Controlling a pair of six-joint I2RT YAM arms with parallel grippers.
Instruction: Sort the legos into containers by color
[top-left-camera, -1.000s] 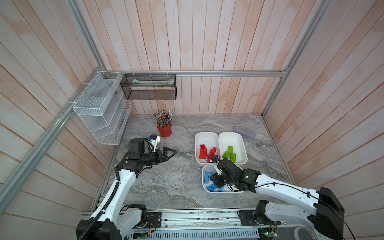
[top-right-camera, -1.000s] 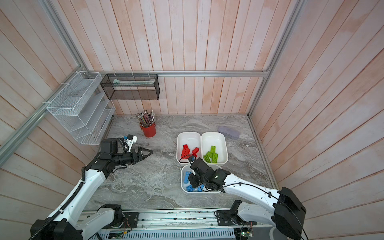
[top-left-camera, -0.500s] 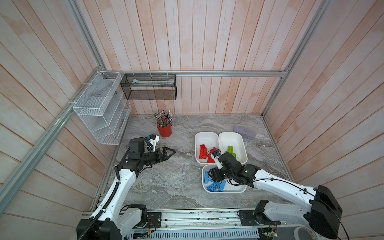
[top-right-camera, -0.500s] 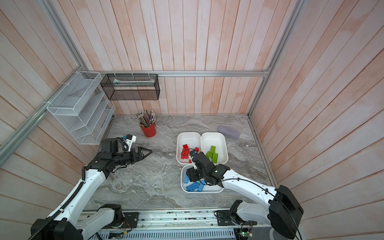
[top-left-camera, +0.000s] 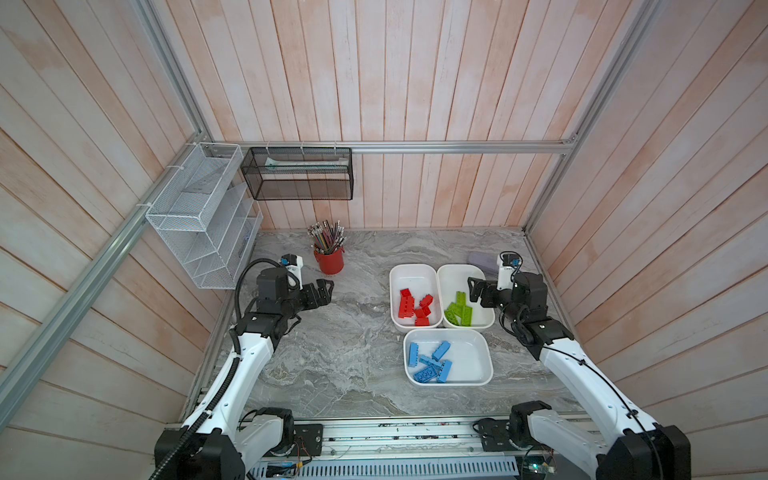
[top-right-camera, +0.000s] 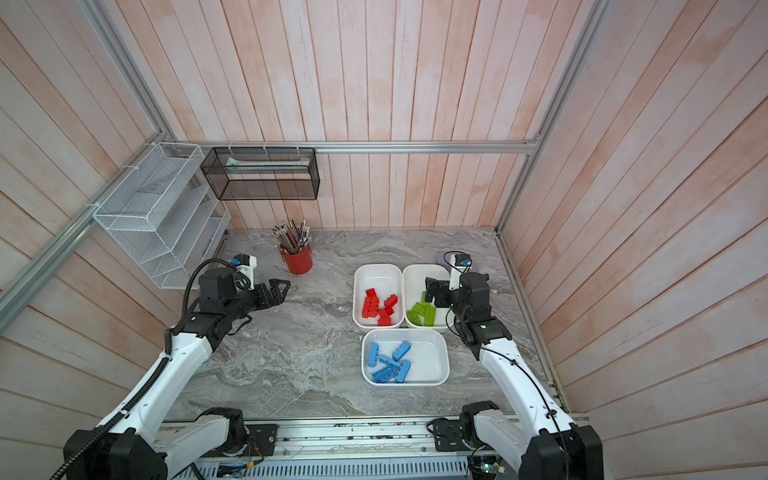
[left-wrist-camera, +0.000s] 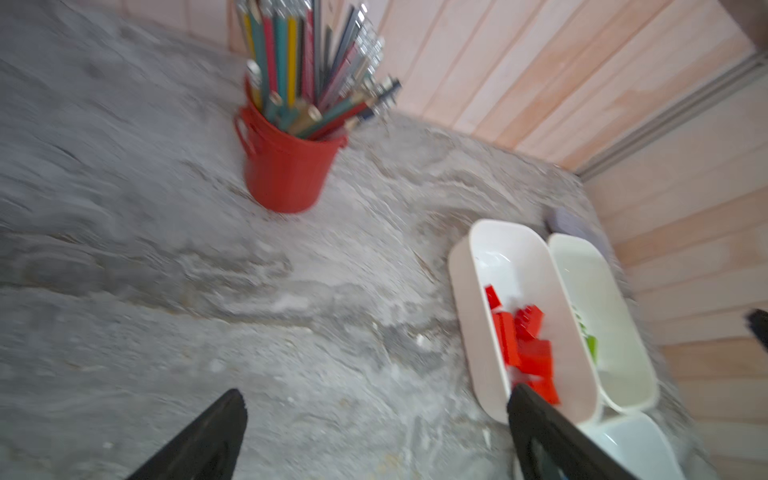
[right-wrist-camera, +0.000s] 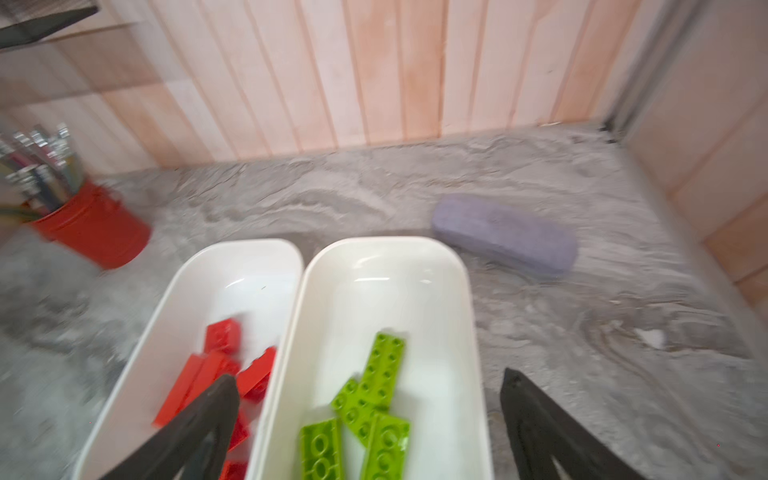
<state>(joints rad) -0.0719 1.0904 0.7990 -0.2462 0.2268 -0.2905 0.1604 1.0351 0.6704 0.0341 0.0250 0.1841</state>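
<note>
Three white containers sit together right of centre. The far-left container (top-left-camera: 393, 299) holds red legos (top-left-camera: 414, 308), the far-right container (top-left-camera: 457, 267) holds lime green legos (top-left-camera: 458, 309), and the near container (top-left-camera: 471, 357) holds blue legos (top-left-camera: 430, 361). My right gripper (top-left-camera: 473, 289) hangs open and empty over the green container's right side; in the right wrist view its fingers (right-wrist-camera: 369, 376) straddle the green legos (right-wrist-camera: 374, 399). Far to the left, my left gripper (top-left-camera: 326, 289) is open and empty above bare table, also seen in the left wrist view (left-wrist-camera: 376, 390).
A red pencil cup (top-left-camera: 329, 260) stands at the back, near the left gripper. A purple-grey case (top-left-camera: 482, 259) lies behind the green container. A white wire rack (top-left-camera: 199, 216) and a black mesh basket (top-left-camera: 297, 174) hang on the walls.
My right gripper has gone from shut to open. It has swung from over the blue container to the right, above the green one. The left arm has moved a little back and to the left.
</note>
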